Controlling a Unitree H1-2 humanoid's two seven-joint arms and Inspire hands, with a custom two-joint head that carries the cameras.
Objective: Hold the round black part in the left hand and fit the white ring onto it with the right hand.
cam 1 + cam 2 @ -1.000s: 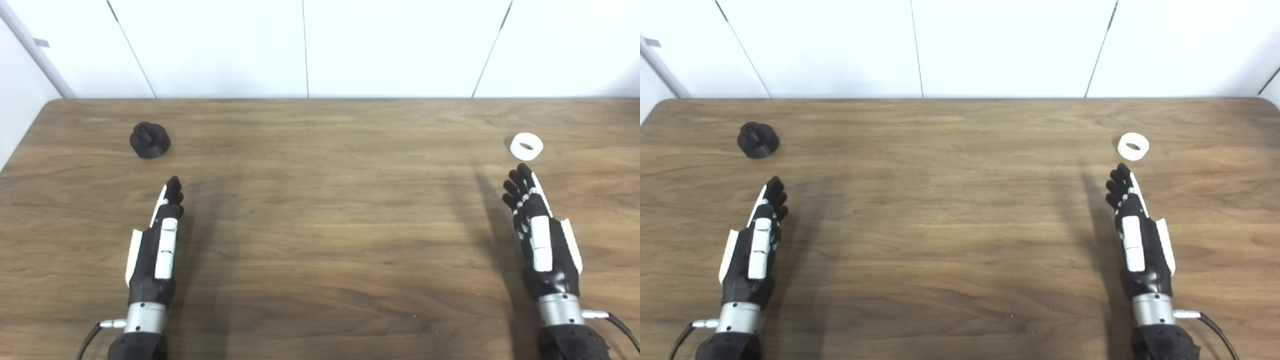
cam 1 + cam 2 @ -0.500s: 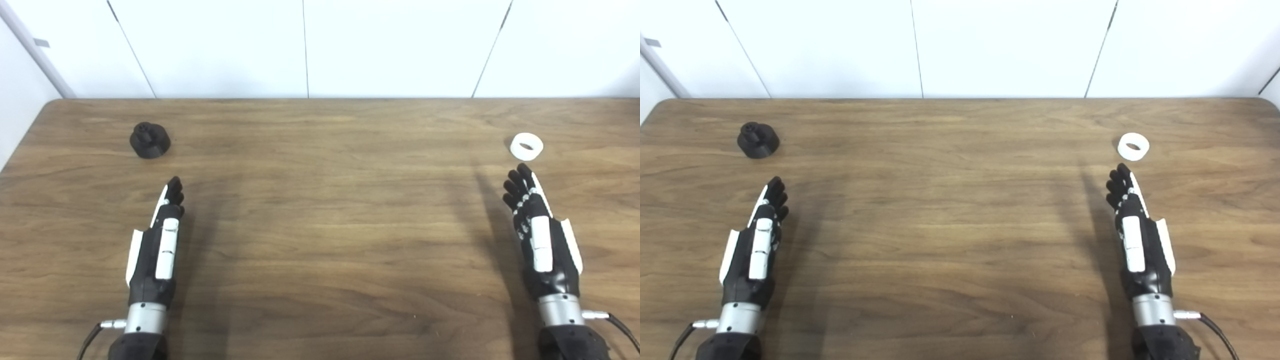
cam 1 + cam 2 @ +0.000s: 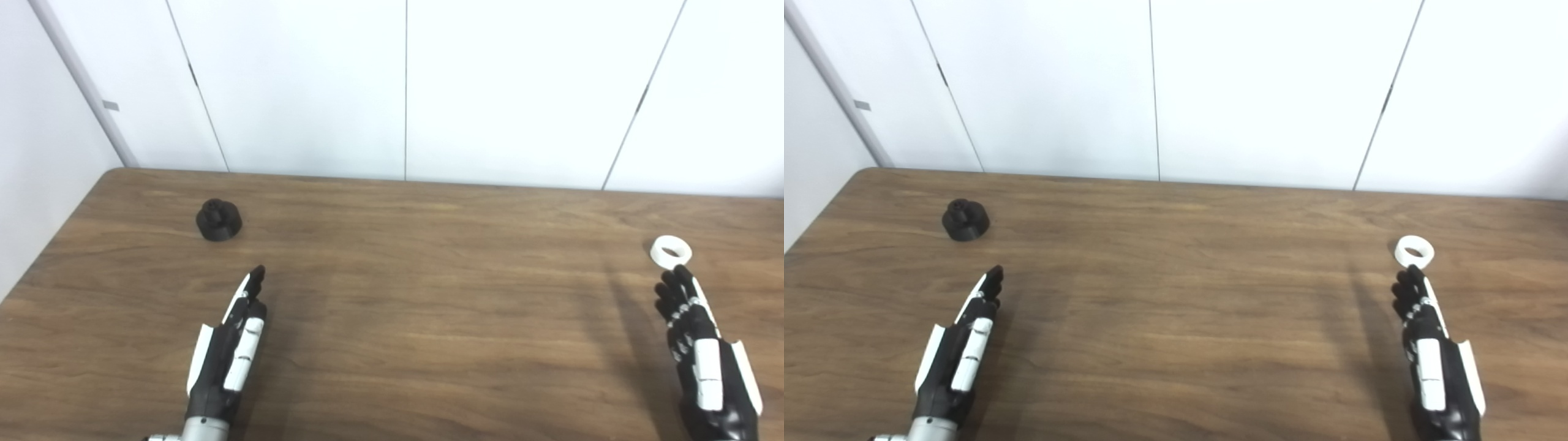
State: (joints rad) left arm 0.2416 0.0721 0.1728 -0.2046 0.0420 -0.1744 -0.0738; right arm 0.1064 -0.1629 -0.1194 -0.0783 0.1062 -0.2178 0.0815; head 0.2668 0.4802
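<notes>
The round black part (image 3: 218, 220) sits upright on the far left of the table (image 3: 429, 318), a small knob rising from its top, with nothing touching it. The white ring (image 3: 670, 251) lies flat on the far right of the table, its hole facing up, well apart from the black part.

The left hand (image 3: 229, 349) reaches in from the bottom left, held edge-on above the wood with fingers straight and pointing away toward the far edge; it is released and holds nothing. Its fingertips stop short of the black part, a little to the part's right. The right hand (image 3: 701, 358) comes in from the bottom right in the same edge-on pose, fingers extended and slightly spread, empty as well. Its fingertips lie just beside the near edge of the ring; whether they touch it cannot be told.

The table is brown wood grain with rounded far corners. Behind it stands a wall of plain white panels (image 3: 1262, 92) divided by thin dark seams.
</notes>
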